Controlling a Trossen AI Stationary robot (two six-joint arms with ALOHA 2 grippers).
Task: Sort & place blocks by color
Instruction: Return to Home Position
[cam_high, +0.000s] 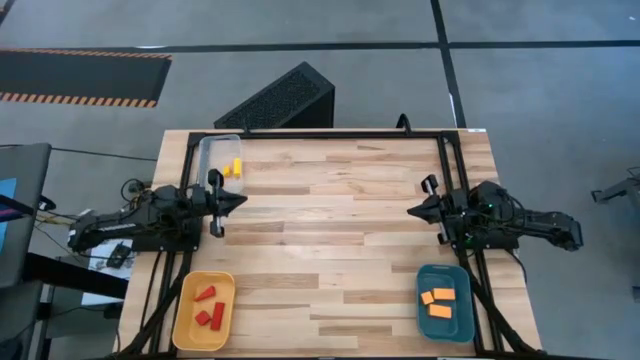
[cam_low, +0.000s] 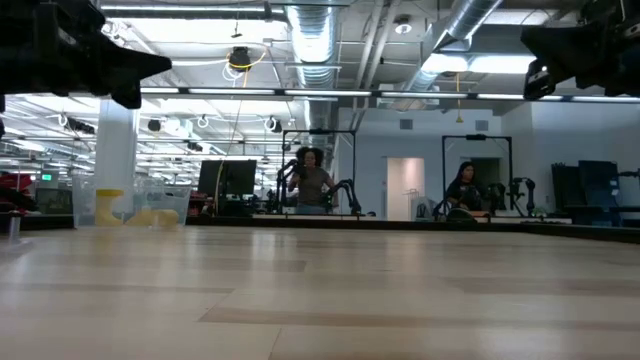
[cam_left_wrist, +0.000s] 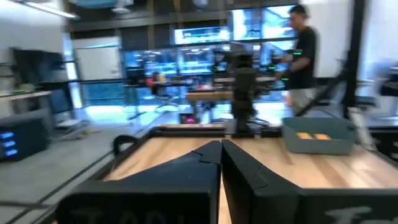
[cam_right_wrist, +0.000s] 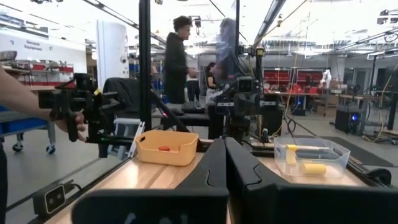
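Pale wooden table (cam_high: 330, 230) stretches below me, its boards running from 9 to 3 o'clock. My left hand (cam_high: 240, 201) hangs over the 9 o'clock edge, its fingers pressed together tip to tip and aimed at the centre. My right hand (cam_high: 412, 211) hangs over the 3 o'clock edge, its fingers pressed together in the same way, facing the left one across the boards.

All the blocks lie in trays. Red blocks (cam_high: 207, 305) are in the yellow tray (cam_high: 190, 338) at 7 o'clock. Orange blocks (cam_high: 438, 302) are in the teal tray (cam_high: 421, 320) at 5 o'clock. Yellow blocks (cam_high: 233, 167) are in the clear tray (cam_high: 207, 150) at 11 o'clock, just beside my left hand.

Past the table at 12 o'clock, a black case (cam_high: 285, 98) stands on the grey floor (cam_high: 520, 90).
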